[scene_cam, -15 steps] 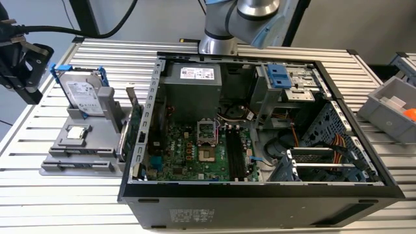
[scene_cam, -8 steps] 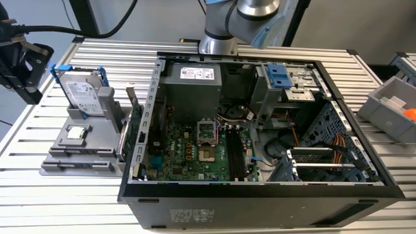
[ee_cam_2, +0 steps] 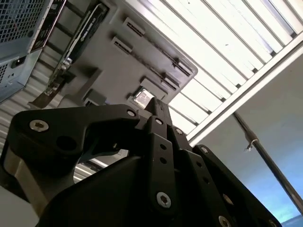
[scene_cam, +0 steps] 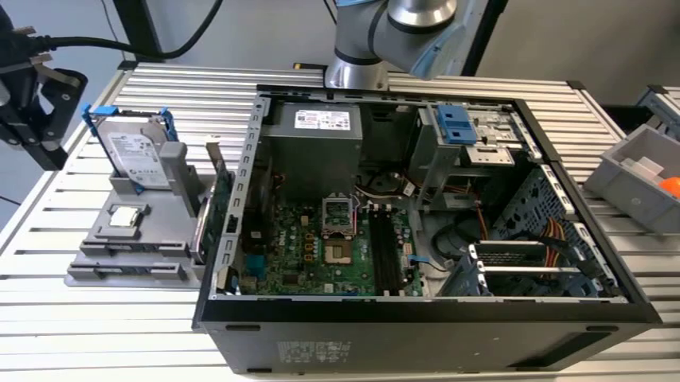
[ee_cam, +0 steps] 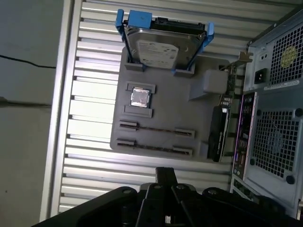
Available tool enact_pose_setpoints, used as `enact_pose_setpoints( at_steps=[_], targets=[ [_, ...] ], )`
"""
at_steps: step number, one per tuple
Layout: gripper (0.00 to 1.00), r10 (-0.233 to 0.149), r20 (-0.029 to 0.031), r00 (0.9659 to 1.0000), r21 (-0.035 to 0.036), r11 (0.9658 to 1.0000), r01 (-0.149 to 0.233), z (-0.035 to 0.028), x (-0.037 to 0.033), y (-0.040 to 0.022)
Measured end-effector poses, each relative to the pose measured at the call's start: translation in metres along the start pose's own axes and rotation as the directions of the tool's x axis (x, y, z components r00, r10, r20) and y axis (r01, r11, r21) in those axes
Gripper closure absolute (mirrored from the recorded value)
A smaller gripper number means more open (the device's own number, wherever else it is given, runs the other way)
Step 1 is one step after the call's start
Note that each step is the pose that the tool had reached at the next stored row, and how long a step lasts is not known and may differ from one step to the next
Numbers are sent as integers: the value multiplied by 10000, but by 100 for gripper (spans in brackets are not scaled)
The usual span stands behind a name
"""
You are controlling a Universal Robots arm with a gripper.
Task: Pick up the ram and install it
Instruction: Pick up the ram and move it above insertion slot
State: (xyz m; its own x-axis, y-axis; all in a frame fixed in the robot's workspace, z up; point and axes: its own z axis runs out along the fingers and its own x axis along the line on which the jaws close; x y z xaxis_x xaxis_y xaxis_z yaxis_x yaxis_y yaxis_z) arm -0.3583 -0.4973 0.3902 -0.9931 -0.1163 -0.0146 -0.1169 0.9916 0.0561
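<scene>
First wrist view: the ram [ee_cam: 156, 130] stands on edge in a slot of the grey holder [ee_cam: 165, 109], showing as a thin dark strip between two end clips. Its long axis runs w/ the table slats, one end toward the PC case [ee_cam: 274, 109]. A similar strip sits in the next slot row. The chip [ee_cam: 140, 97] and the hard drive [ee_cam: 163, 45] in blue brackets share the holder, and an expansion card [ee_cam: 218, 137] stands at its case-side edge. The slatted metal table [ee_cam: 94, 165] is brightly lit. The gripper [ee_cam: 165, 173] hangs above the table just off the holder, tips apparently pressed together w/ nothing held.

Second wrist view: gripper [ee_cam_2: 154, 107] linkage blocks part of the holder, but the ram slots are visible.

Exterior view: gripper [scene_cam: 41, 147] is at the exterior view's left, partly cut off by the frame edge, well apart from the open case. The holder's slots are small but can be made out. A grey bin [scene_cam: 638, 171] sits at the exterior view's right.
</scene>
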Motion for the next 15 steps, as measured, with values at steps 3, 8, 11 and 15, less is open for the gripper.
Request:
enact_pose_setpoints(
  at_steps=[3,8,11,15],
  targets=[
    [100,-276,-17,9996,-3,9996,276,-1,0,1],
    [100,-764,-43,9971,-12,9971,764,0,0,0],
    [100,-1097,-61,9939,-19,9940,1097,0,1,0],
    [100,-1534,-86,9881,-28,9882,1533,-1,1,1]
  ],
)
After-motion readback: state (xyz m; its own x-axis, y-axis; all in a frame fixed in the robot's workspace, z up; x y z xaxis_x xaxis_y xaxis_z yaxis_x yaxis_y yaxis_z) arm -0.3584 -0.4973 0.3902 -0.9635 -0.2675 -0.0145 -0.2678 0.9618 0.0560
